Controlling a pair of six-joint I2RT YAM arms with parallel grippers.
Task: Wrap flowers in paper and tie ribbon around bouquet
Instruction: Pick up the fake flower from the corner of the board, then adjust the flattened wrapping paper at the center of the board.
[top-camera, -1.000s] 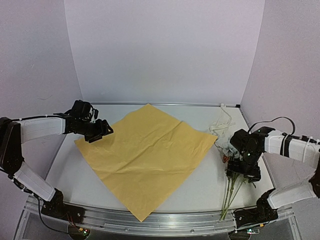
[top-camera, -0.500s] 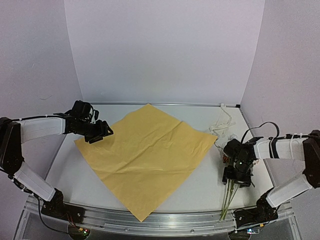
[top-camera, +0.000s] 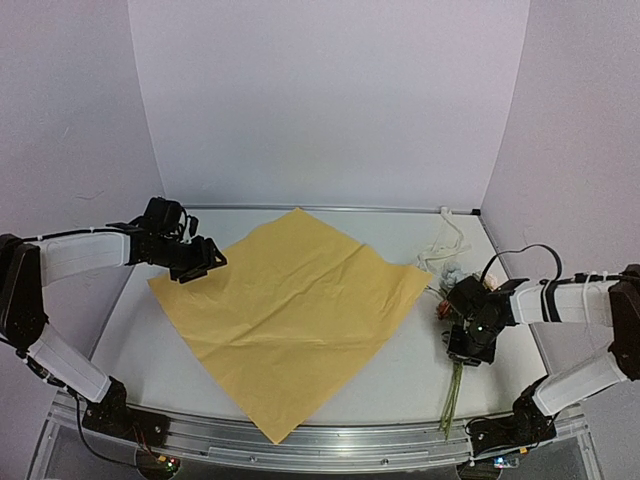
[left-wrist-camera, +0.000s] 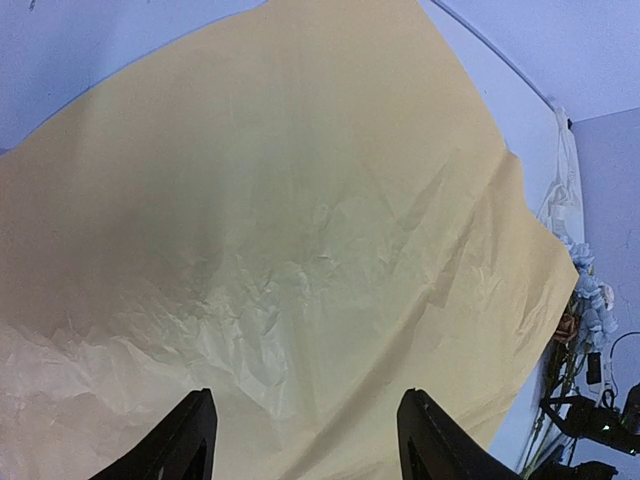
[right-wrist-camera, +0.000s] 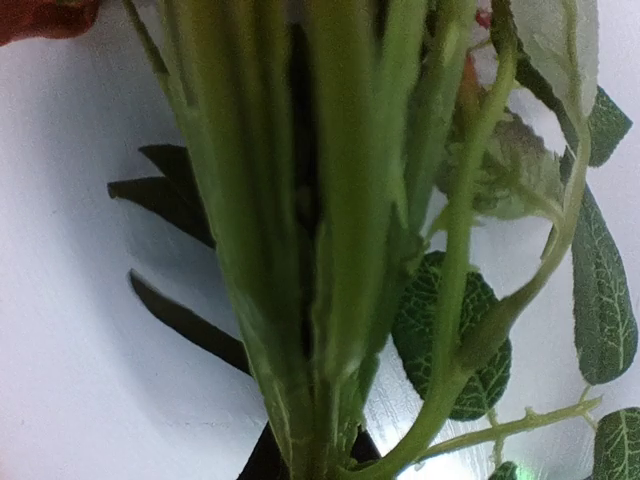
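Two claws, two different jobs right now. My right claw (top-camera: 468, 340) is clenched on the bunch of pale blue, white and pink artificial flowers (top-camera: 447, 292) with long thin green stems. In the right wrist view those stems (right-wrist-camera: 330, 240) are pressed into one tight bundle that fills the frame. The flowers lie along the right edge of the white table (top-camera: 400, 385), blooms just beside the right corner of the paper and stem ends pointing to the near edge. My left claw (top-camera: 196, 262) is released, its fingers (left-wrist-camera: 190, 440) spread with nothing between them. It hangs over the left corner of the large thin crinkly sheet of paper (top-camera: 295, 310), which lies yellow face up as a diamond across the middle of the table. I cannot tell whether it touches the sheet. The limp cream-white fabric ribbon (top-camera: 445, 240) sits bunched in the far right corner, untouched.

As I read it, the step in hand is carrying the flowers onto the paper. To do it well I would lift until the trailing stem ends clear the table. Then I would bring the bunch in above the sheet rather than across its edge, because paper this light should skid or fold if the stems catch its corner. Lowering the left claw onto its corner first would pin the sheet. I would lay the bunch along a diagonal, blooms past one corner.
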